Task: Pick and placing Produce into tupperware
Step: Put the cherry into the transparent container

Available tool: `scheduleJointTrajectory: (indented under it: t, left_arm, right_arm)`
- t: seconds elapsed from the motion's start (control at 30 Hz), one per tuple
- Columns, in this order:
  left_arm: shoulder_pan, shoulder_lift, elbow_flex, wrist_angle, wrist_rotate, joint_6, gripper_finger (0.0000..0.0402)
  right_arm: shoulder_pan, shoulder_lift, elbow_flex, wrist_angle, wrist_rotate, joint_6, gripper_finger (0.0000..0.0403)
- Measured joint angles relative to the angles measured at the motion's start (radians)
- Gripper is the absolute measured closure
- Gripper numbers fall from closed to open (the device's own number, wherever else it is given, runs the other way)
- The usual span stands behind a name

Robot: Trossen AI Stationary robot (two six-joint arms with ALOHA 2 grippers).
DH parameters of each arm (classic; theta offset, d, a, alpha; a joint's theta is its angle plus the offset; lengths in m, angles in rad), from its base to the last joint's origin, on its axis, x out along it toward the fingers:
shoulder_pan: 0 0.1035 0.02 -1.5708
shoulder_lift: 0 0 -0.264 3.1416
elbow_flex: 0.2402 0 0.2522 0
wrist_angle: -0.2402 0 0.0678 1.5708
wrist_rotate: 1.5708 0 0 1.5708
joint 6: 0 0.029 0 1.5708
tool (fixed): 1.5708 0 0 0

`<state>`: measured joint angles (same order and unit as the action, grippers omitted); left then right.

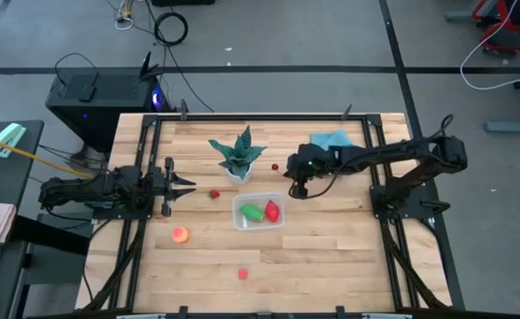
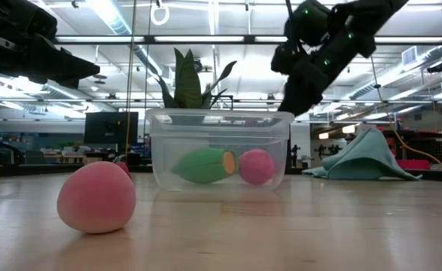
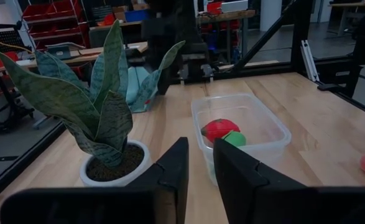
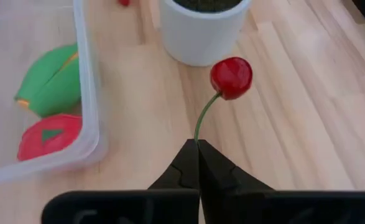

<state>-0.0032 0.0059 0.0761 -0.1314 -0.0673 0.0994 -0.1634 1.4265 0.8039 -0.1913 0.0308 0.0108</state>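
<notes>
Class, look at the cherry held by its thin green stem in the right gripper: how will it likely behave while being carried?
The cherry hangs from a slender stem pinched by the right gripper, so it will probably swing. The stem curves, suggesting it bends easily. Being round, the cherry would likely roll if dropped on the table.

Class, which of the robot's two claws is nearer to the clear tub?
The right claw is nearer the tub: it hangs just off the tub's far right corner, pinching a cherry by its stem. The left claw waits farther away, past the tub's left side.
</notes>
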Motion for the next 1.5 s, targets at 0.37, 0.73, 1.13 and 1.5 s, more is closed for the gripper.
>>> scheduleJointTrajectory:
  t: [0.37, 0.73, 1.13, 1.5]
  left_arm:
    - [0.0, 0.0, 0.0, 0.001, 0.0, -0.001, 0.0325]
    - [0.0, 0.0, 0.0, 0.003, 0.0, -0.001, 0.0324]
    - [0.0, 0.0, 0.0, 0.002, 0.0, -0.002, 0.0321]
    - [0.0, 0.0, 0.0, 0.002, 0.0, -0.002, 0.0324]
  right_arm:
    - [0.197, 0.083, 0.187, -0.127, -0.047, 0.039, 0.0403]
    - [0.251, 0.251, 0.419, -0.383, -0.144, 0.075, 0.0403]
    - [0.235, 0.434, 0.669, -0.656, -0.16, 0.014, 0.0403]
    - [0.225, 0.471, 0.699, -0.735, -0.155, -0.008, 0.0403]
